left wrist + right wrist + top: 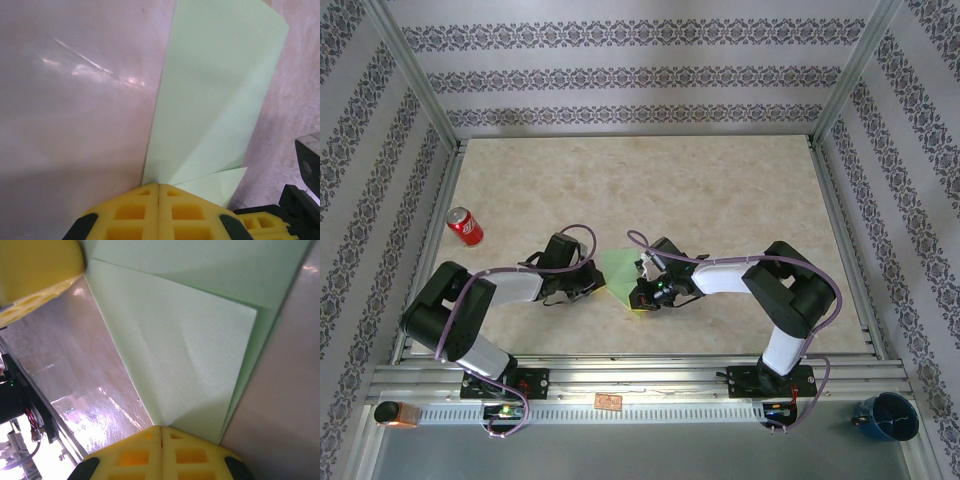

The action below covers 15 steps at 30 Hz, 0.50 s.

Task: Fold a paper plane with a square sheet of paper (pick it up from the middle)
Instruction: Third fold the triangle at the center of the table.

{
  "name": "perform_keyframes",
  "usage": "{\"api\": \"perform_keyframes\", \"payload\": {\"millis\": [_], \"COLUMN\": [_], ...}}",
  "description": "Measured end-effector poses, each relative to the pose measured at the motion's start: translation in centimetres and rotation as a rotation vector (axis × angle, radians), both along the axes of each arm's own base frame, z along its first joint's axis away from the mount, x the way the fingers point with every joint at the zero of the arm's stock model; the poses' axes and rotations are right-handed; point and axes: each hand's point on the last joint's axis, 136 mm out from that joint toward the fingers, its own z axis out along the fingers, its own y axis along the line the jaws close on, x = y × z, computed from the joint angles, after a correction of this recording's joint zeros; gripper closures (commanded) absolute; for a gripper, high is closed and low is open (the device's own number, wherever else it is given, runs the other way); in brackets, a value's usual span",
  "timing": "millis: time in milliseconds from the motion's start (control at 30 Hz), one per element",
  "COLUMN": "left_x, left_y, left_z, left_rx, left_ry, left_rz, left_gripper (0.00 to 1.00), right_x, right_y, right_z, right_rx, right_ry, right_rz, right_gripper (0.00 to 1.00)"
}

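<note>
Part-folded sheet held between both arms
The green paper sheet (618, 268) lies centre-near on the table (720, 190); the left gripper (158, 187) looks pinched shut on its left edge, the right gripper (161, 429) on its near end, nearer the front than the left, its length running near-to-far

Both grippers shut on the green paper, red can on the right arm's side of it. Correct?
No. The can is on the left arm's side of the paper, as the top view shows. The rest holds: left gripper and right gripper are both shut on the paper.
</note>
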Motion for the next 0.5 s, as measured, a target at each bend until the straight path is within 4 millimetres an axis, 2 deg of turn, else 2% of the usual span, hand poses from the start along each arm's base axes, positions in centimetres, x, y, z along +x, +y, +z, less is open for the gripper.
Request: {"api": "perform_keyframes", "payload": {"millis": [267,500], "left_x": [0.0,0.3], "left_y": [1.6,1.1], "left_z": [0.5,3.6], "left_rx": [0.037,-0.001], "left_ry": [-0.001,-0.09], "left_rz": [0.023,0.009], "left_gripper": [0.95,0.94], "right_x": [-0.1,-0.3], "right_y": [-0.2,-0.5], "right_z": [0.0,0.0], "right_rx": [0.001,-0.004], "right_ry": [-0.006,0.0], "right_rz": [0.019,0.041], "right_gripper": [0.95,0.95]}}
